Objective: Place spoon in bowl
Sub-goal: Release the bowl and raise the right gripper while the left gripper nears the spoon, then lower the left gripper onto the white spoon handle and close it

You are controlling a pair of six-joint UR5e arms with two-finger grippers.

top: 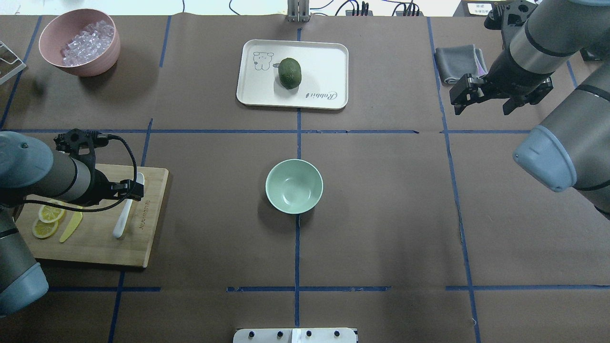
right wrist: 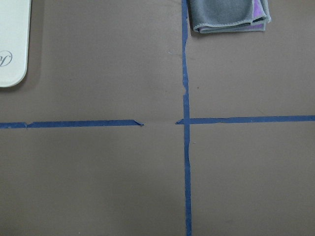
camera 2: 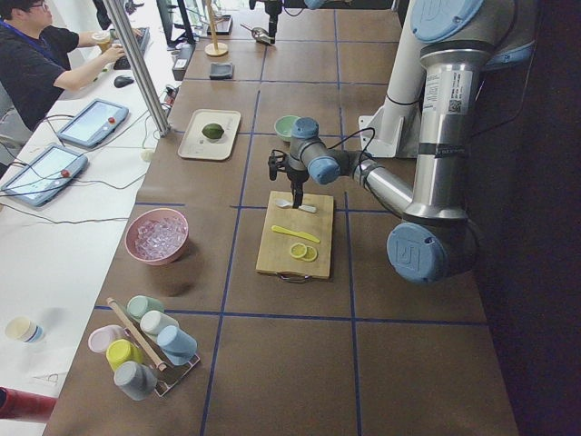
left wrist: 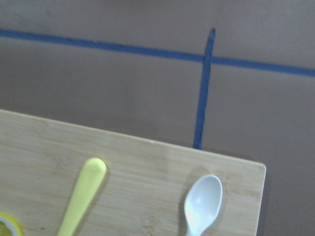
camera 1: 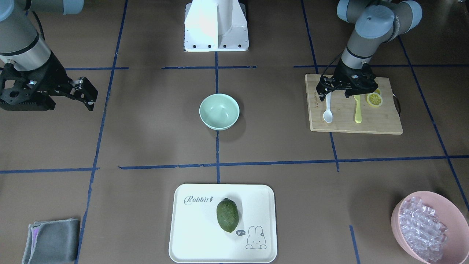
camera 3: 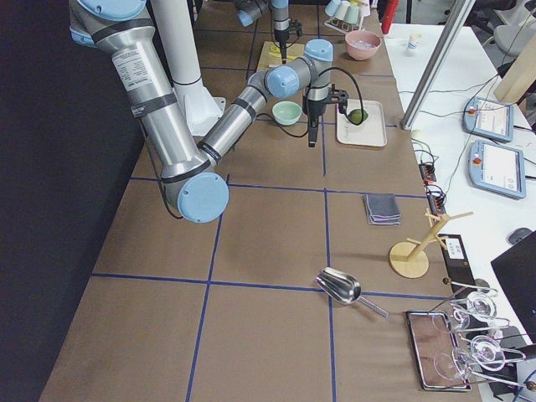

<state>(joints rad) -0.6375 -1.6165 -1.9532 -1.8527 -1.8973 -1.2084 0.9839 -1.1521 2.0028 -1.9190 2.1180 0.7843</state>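
The white spoon (camera 1: 328, 110) lies flat on a wooden cutting board (camera 1: 370, 124) on my left side, with its scoop toward the operators. It also shows in the overhead view (top: 123, 216) and the left wrist view (left wrist: 203, 202). My left gripper (camera 1: 334, 96) hangs low over the spoon's handle end with its jaws apart, and the handle runs under them. In the overhead view this gripper (top: 135, 189) sits over the handle's far part. The mint-green bowl (camera 1: 219, 111) stands empty at the table's middle (top: 294, 186). My right gripper (top: 481, 110) is open and empty, far from both.
A yellow knife (camera 1: 358, 110) and lemon slices (camera 1: 374, 99) lie on the board beside the spoon. A white tray (camera 1: 183, 238) with a green fruit (camera 1: 227, 215) sits at the operators' side. A pink bowl (camera 1: 452, 209) of clear cubes and a grey cloth (camera 1: 51, 240) lie at the corners.
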